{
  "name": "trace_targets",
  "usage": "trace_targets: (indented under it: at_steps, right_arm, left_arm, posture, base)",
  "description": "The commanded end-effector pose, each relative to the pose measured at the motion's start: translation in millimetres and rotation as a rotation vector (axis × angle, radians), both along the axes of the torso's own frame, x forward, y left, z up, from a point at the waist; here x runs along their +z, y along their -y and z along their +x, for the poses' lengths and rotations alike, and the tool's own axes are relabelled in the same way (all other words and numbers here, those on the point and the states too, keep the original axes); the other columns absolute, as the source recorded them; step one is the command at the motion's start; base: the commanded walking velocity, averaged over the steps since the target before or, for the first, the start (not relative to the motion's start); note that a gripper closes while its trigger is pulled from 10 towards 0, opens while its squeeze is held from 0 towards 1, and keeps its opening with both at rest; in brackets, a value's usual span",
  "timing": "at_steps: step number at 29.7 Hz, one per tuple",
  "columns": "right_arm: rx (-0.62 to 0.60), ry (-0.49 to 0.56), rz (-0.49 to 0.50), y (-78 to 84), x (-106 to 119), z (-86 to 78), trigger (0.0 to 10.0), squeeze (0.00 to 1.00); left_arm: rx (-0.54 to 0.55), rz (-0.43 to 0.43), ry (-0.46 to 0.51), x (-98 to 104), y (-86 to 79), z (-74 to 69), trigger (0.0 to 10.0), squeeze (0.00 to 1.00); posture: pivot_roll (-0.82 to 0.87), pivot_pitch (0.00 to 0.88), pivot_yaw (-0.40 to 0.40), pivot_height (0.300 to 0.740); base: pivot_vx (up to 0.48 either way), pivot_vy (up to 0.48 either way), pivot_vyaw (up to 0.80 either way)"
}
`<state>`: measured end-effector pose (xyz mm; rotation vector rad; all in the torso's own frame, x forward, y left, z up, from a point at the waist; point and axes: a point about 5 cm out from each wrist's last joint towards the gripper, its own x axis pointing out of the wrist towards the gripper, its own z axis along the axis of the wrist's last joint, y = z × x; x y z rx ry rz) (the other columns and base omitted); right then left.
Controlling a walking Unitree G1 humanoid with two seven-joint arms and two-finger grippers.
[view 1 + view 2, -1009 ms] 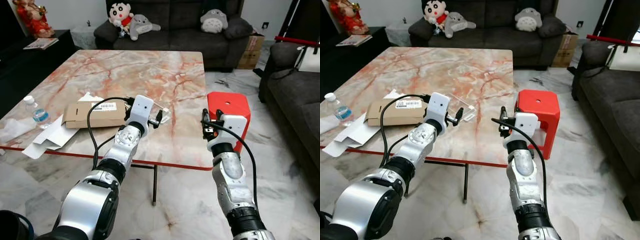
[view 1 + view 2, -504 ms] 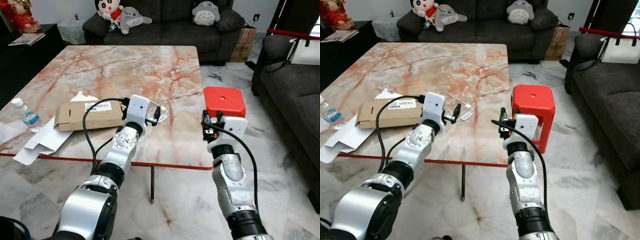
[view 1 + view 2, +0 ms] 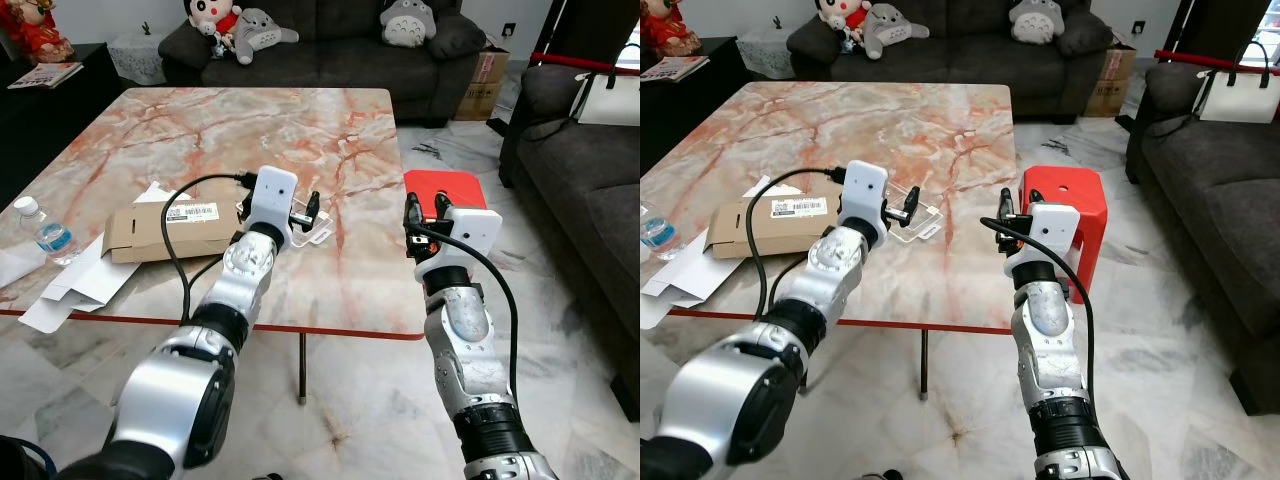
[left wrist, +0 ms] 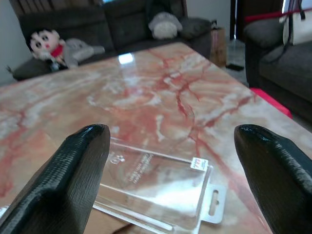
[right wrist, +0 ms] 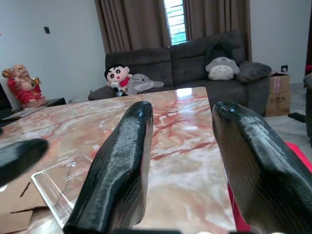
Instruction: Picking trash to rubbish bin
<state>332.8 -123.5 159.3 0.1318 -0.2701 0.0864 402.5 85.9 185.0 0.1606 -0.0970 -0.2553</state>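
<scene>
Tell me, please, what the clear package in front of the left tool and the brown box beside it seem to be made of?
The clear package looks like thin, glossy transparent plastic: the marble shows through it, and it has a hang tab. The brown box appears to be matte cardboard, with a white printed label. The left tool hovers open over the package.

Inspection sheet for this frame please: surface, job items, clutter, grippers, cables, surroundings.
Surface: marble table, red edge trim.
Job's things: clear plastic blister pack flat on the table; rubbish bin: nothing seen.
Clutter: cardboard box, white paper, water bottle.
Grippers: left gripper open, hovering over the pack; right gripper open, off the table's edge.
Cables: black cable looping along the left arm.
Surroundings: red stool, sofa with plush toys.
</scene>
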Motion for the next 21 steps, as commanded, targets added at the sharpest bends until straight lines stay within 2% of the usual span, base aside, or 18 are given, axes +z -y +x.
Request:
trace_targets:
  at_steps: [1,3,8,18,21]
  right_arm:
    - [0.007,0.014,-0.003,-2.8,4,-2.6,10.0,0.0]
    - [0.008,0.013,0.002,-3.8,4,-4.0,10.0,0.0]
    - [0.0,-0.001,0.023,-5.7,1,-13.4,10.0,0.0]
    - [-0.011,-0.022,0.046,-10.0,-2,-29.1,10.0,0.0]
    - [-0.023,-0.025,0.06,-11.2,1,-36.1,10.0,0.0]
  left_arm:
    - [-0.005,0.006,-0.037,-3,1.0,0.6,10.0,0.0]
    - [-0.021,0.044,-0.059,-6,3.7,0.5,10.0,0.0]
    - [-0.006,0.051,-0.123,-7,7.5,2.6,10.0,0.0]
    - [-0.008,0.053,-0.131,-4,13.4,3.4,10.0,0.0]
    - [0.007,0.024,-0.143,-2,11.8,4.7,10.0,0.0]
  posture:
    - [0.03,0.087,0.035,0.74]
    - [0.02,0.095,0.038,0.74]
    - [0.0,0.129,0.038,0.74]
    - [-0.03,0.21,0.041,0.74]
    - [-0.05,0.241,0.043,0.74]
  base:
    - [0.0,0.0,0.0]
    - [0.0,0.0,0.0]
    - [0.0,0.0,0.0]
    - [0.0,0.0,0.0]
    - [0.0,0.0,0.0]
